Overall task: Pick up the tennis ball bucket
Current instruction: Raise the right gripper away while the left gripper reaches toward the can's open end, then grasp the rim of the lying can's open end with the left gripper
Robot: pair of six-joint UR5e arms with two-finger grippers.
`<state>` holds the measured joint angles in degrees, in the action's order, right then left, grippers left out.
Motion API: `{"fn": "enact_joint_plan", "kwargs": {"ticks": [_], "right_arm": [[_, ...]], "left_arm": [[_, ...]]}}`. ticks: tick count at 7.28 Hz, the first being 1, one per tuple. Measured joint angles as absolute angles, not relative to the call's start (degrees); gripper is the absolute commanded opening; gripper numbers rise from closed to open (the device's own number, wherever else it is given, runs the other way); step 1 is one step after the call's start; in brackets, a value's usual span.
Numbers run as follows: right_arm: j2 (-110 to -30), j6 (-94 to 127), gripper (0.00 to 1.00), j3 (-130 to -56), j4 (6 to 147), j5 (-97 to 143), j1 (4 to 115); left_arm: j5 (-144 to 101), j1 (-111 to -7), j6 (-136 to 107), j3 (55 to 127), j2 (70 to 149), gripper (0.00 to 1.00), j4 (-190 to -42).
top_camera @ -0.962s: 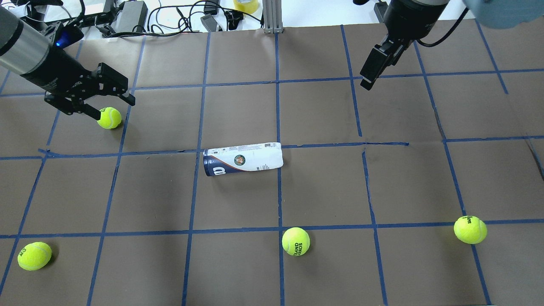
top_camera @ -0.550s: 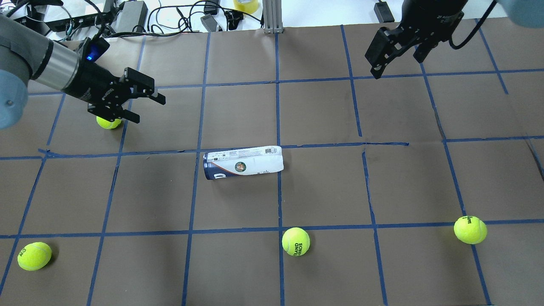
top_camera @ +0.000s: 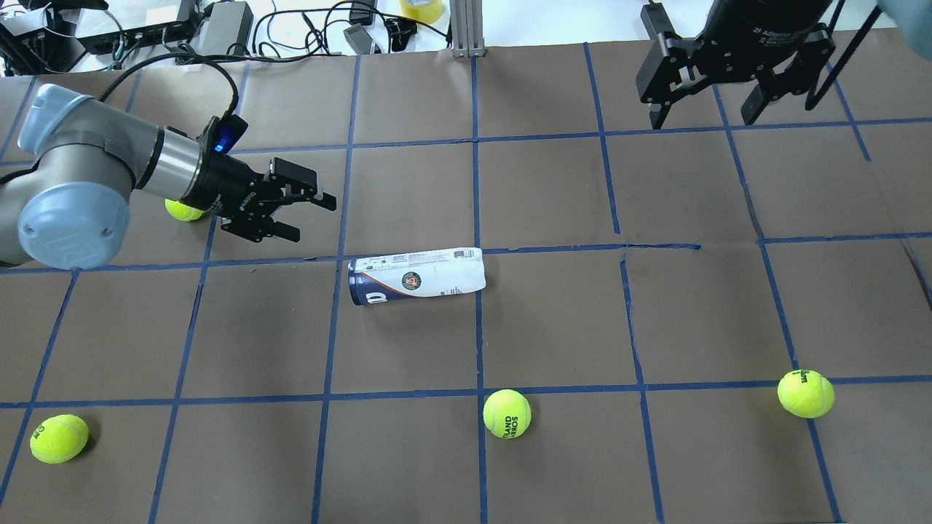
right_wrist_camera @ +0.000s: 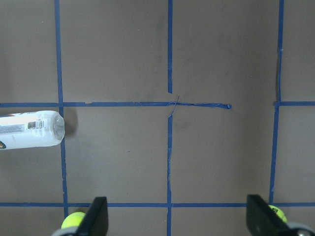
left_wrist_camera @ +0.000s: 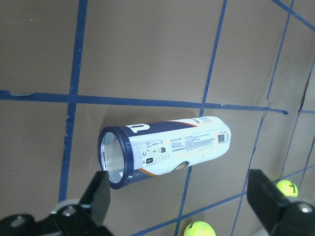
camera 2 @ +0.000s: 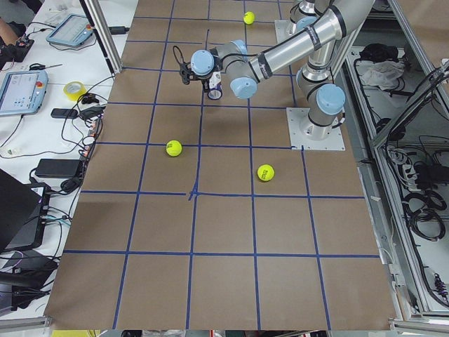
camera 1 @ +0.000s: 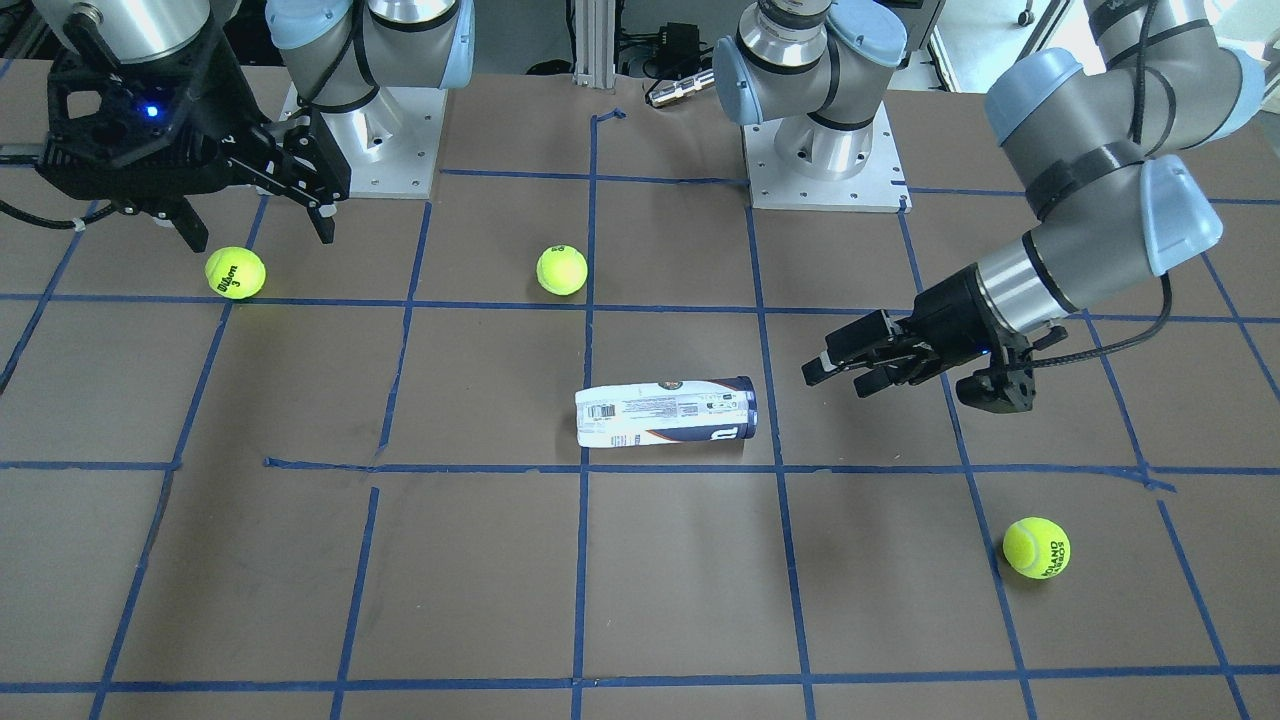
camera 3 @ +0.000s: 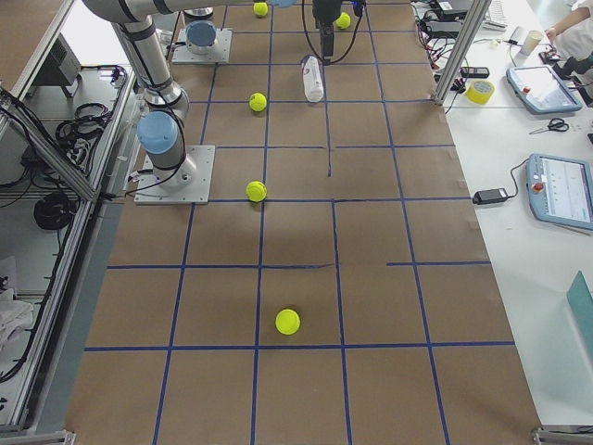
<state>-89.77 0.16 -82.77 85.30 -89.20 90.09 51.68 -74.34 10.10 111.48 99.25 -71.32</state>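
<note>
The tennis ball bucket (top_camera: 415, 275) lies on its side on the brown table, navy rim end to the left in the overhead view. It also shows in the front view (camera 1: 665, 412), the left wrist view (left_wrist_camera: 167, 151) and, at its clear end, the right wrist view (right_wrist_camera: 34, 129). My left gripper (top_camera: 313, 220) is open and empty, hovering just up and left of the bucket's navy end, not touching it; it shows in the front view (camera 1: 832, 375) too. My right gripper (top_camera: 728, 98) is open and empty, high over the far right of the table.
Yellow-green tennis balls lie around: one half hidden under my left arm (top_camera: 182, 211), one at the near left (top_camera: 59, 438), one at near centre (top_camera: 507, 413), one at near right (top_camera: 805, 393). Cables and boxes (top_camera: 218, 25) lie beyond the far edge.
My left gripper has swung right, away from the ball and toward the bucket's navy end. My right gripper has shifted right and turned. The bucket stays in place.
</note>
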Motion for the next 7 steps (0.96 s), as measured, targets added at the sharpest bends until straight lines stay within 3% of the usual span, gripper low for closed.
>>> {"fn": "enact_joint_plan", "kwargs": {"ticks": [7], "right_arm": [[-91.3, -0.1, 1.00, -84.7, 85.9, -89.3, 90.0]], "left_arm": [[50.0, -76.7, 13.8, 117.5, 106.3, 1.00, -64.7]]}}
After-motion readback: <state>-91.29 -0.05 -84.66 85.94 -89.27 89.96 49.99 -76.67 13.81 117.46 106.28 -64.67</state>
